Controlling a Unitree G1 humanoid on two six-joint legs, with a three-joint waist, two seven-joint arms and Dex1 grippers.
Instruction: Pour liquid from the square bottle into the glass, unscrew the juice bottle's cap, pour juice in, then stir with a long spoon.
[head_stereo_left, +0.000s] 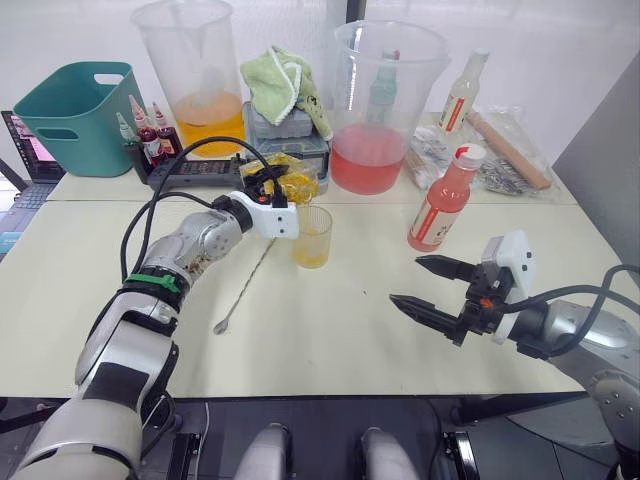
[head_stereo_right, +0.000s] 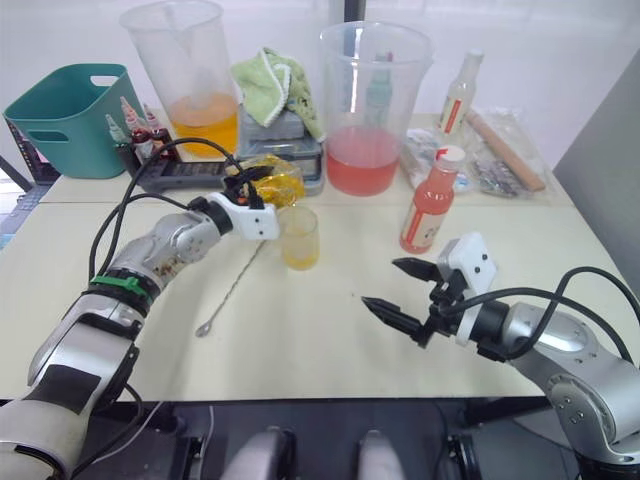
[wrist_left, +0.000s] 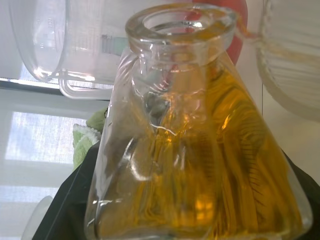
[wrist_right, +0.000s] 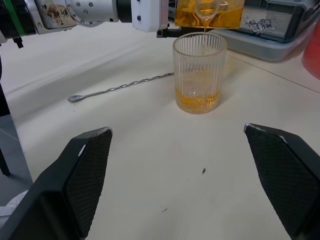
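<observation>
My left gripper is shut on the square bottle, which is tipped over the glass. A thin yellow-orange stream runs from the bottle into the ribbed glass, which holds a shallow layer of the liquid. The bottle fills the left wrist view, neck away from me. The long spoon lies flat on the table just left of the glass. To the right stands the juice bottle, upright with its cap on. My right gripper hovers open and empty below it.
Along the back stand a teal basket, a beaker of orange liquid, a green cloth on a box, a beaker of pink liquid, a pale bottle and a wooden roller. Small sauce bottles sit at back left.
</observation>
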